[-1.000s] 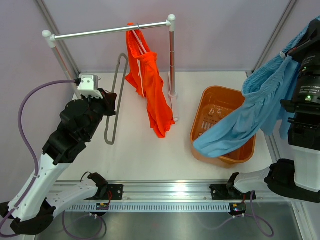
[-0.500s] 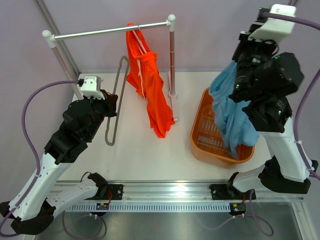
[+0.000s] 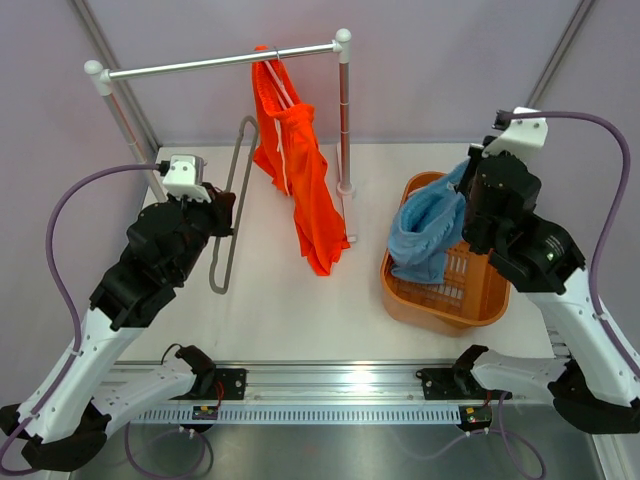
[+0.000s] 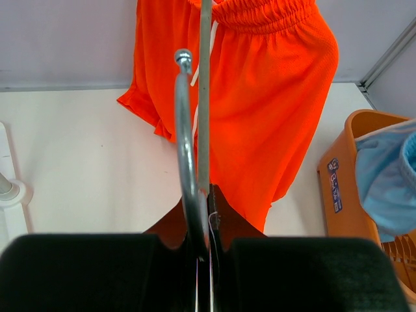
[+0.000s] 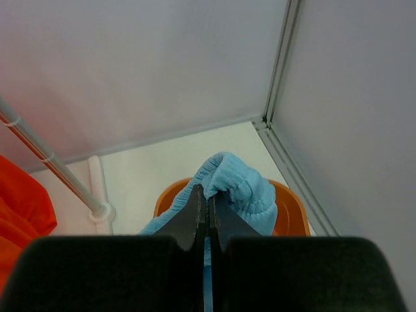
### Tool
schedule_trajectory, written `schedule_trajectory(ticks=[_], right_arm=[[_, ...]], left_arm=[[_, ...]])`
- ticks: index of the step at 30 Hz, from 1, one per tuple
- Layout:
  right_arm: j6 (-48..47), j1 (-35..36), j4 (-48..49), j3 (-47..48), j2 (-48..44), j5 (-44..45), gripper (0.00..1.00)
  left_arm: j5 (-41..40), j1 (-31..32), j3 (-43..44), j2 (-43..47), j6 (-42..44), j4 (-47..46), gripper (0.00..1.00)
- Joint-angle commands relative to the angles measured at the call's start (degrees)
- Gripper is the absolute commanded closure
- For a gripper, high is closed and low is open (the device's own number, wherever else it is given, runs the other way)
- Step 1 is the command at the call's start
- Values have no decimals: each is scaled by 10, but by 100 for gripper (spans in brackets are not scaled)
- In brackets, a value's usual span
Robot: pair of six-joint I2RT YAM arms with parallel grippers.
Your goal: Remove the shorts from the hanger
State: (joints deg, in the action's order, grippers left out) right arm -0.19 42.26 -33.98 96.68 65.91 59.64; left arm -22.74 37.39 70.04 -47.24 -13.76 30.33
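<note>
The orange shorts [image 3: 297, 175] with thin white cords hang from the rack rail [image 3: 200, 64]. They also fill the left wrist view [image 4: 260, 91]. My left gripper [image 3: 222, 207] is shut on the metal hook [image 4: 184, 136] of a bare grey hanger [image 3: 231, 205], left of the orange shorts. My right gripper [image 3: 463, 200] is shut on the waistband of the light blue shorts [image 3: 425, 232], which are bunched in the orange basket [image 3: 470, 300]. In the right wrist view the jaws [image 5: 207, 195] pinch the blue cloth [image 5: 240, 188] over the basket [image 5: 294, 214].
The white rack stands on two posts, one at the back left [image 3: 118, 115] and one [image 3: 345, 120] between the orange shorts and the basket. Enclosure walls are close behind and to the right. The basket edge shows in the left wrist view [image 4: 341, 188].
My right arm has swung in from the far right and come down, bringing the blue shorts from hanging in the air to bunched in the basket. The left arm has hardly moved.
</note>
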Motion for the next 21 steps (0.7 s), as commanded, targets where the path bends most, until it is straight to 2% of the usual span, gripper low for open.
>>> schedule_trajectory(ticks=[1, 5, 8, 11, 12, 15, 16, 19, 21], right_arm=[[176, -23, -81, -78, -48, -29, 100], [272, -49, -128, -208, -67, -86, 100], [321, -65, -113, -284, -77, -145, 98], [340, -68, -101, -321, -63, -188, 82], [345, -68, -102, -323, -51, -196, 67], [340, -68, -96, -322, -44, -250, 46], [333, -68, -87, -322, -48, -288, 34], [305, -68, -58, -315, -68, -356, 19], [288, -68, -56, -295, -75, -386, 15]], left_arm=[[-5, -2, 5, 4, 6, -30, 100], [-12, -2, 8, 4, 6, -25, 100], [-15, -2, 9, 2, 7, -22, 100], [-22, -2, 13, -5, 5, -14, 100], [-22, -2, 16, -8, 4, -11, 100], [-23, -2, 20, -11, 1, -4, 100], [-24, -2, 21, -12, 1, -2, 100], [-21, -2, 27, -14, 1, 7, 100], [-18, -3, 33, -16, 0, 14, 100]])
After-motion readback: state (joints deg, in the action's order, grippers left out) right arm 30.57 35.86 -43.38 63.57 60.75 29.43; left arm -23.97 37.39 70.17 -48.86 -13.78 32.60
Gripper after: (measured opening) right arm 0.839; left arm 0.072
